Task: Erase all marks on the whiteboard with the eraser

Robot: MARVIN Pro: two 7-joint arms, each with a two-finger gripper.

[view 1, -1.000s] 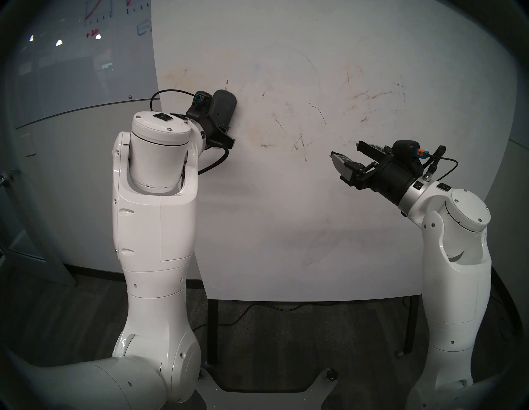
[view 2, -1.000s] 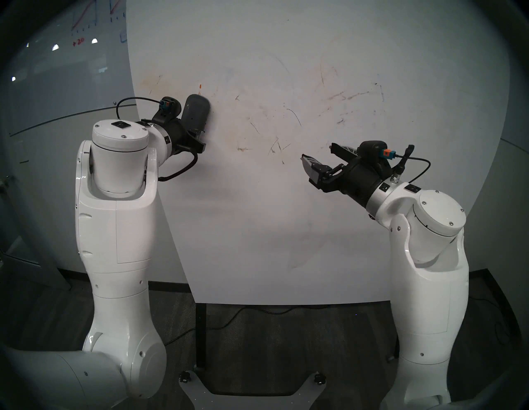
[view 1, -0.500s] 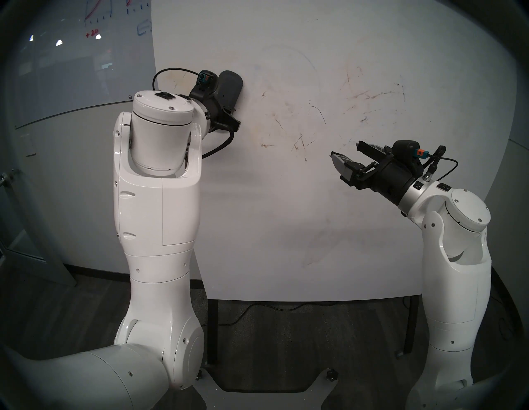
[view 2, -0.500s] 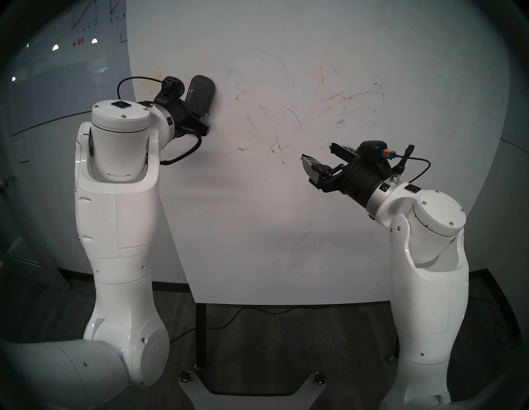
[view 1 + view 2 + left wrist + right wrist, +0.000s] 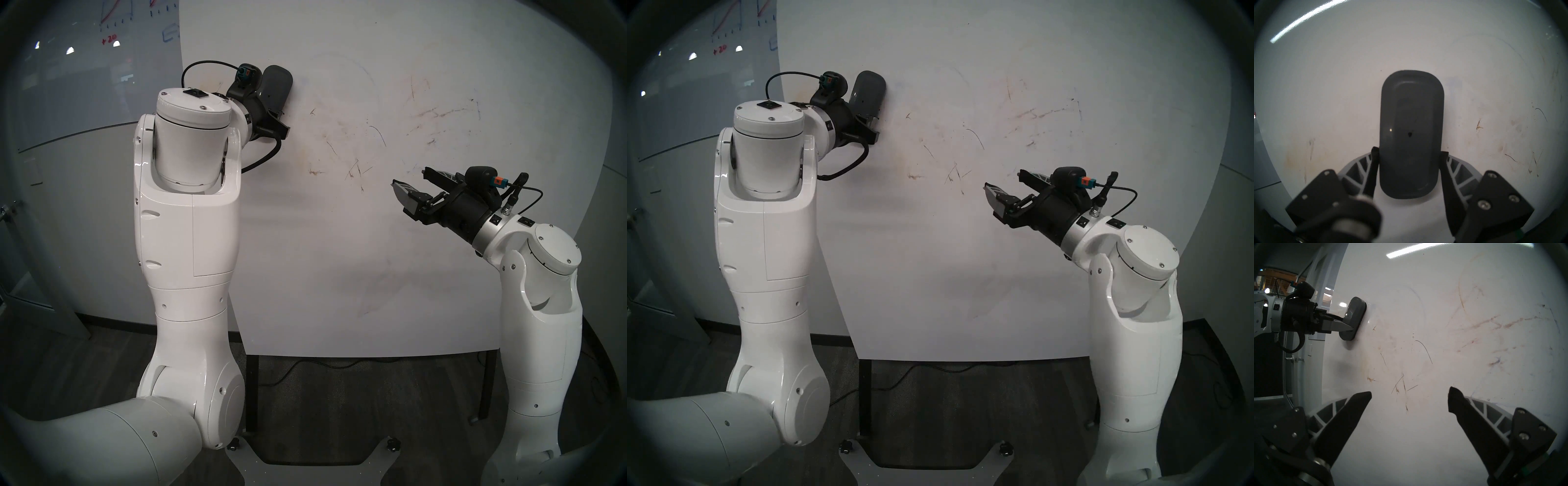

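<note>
Head view: I have the left gripper (image 5: 276,117) clamped on the eraser (image 5: 276,86), pressed flat against the whiteboard (image 5: 339,237) near its upper left; the right gripper (image 5: 409,183) hangs empty, fingers spread. Left wrist: both fingers (image 5: 1375,162) pinch the eraser's lower sides. Right wrist: faint marks (image 5: 1423,351) remain right of the eraser.

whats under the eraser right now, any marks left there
The eraser, held in the left pincer, sits flat against the whiteboard. That patch is covered, so marks beneath cannot be seen. Around it, brownish smudges show.
</note>
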